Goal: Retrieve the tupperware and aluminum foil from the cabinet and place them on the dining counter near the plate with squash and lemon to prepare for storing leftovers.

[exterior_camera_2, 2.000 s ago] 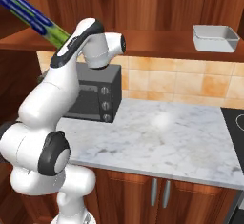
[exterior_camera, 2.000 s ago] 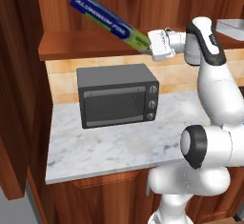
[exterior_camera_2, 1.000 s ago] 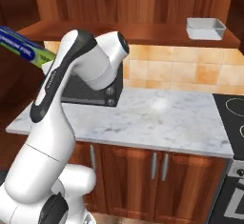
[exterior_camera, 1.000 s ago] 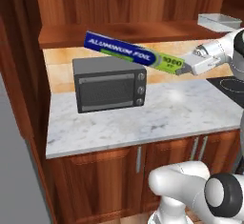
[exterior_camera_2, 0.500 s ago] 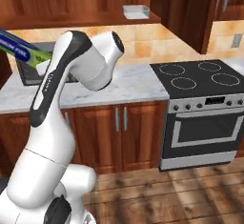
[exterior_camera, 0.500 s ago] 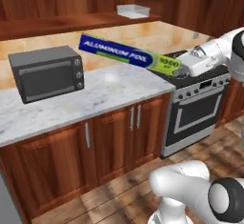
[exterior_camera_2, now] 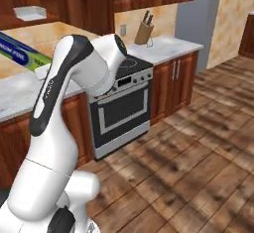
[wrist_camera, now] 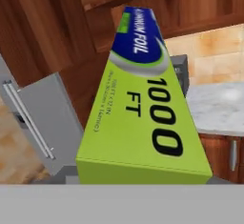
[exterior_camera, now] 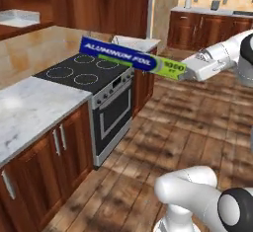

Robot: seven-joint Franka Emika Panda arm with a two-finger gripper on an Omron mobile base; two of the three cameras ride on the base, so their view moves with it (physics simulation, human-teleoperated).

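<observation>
The hand (exterior_camera: 189, 71) pinches the aluminum foil (exterior_camera: 130, 58) by its lime-green end, carrying it level in the air in front of the counter. Left of the stove, what may be the tupperware (exterior_camera_2: 30, 13) rests on a wooden shelf.

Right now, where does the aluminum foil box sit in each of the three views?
Left base view: aluminum foil runs across upper centre, its green end at the gripper.
Right base view: aluminum foil pokes in at the left edge, behind the arm.
Hand view: aluminum foil fills the centre, green end nearest.
Shared landmark: the marble counter.
</observation>
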